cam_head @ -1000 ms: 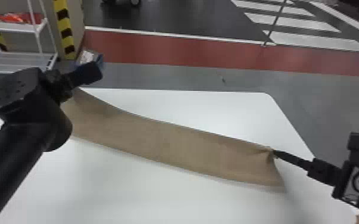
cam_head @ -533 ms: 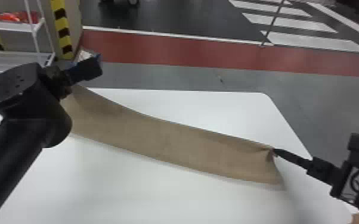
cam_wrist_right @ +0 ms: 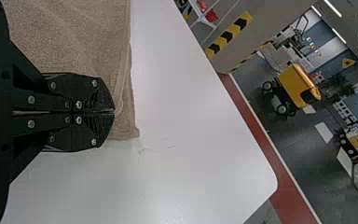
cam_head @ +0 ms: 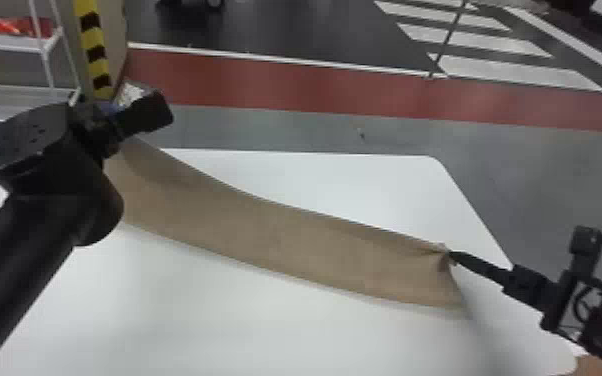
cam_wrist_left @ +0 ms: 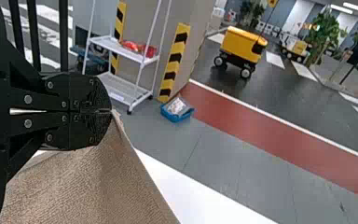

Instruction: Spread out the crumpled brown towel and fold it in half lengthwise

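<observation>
I've got my left gripper (cam_head: 110,142) pinched shut on one corner of the brown towel (cam_head: 275,235), near the white tabletop's (cam_head: 215,340) far edge. My right gripper (cam_head: 451,256) clamps another, toward the right edge; towel slants between. Rack label (cam_wrist_left: 117,96): too small to read.

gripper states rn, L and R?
Left gripper: closed, holding one end of the brown towel.
Right gripper: closed, holding the towel near its other end.
</observation>
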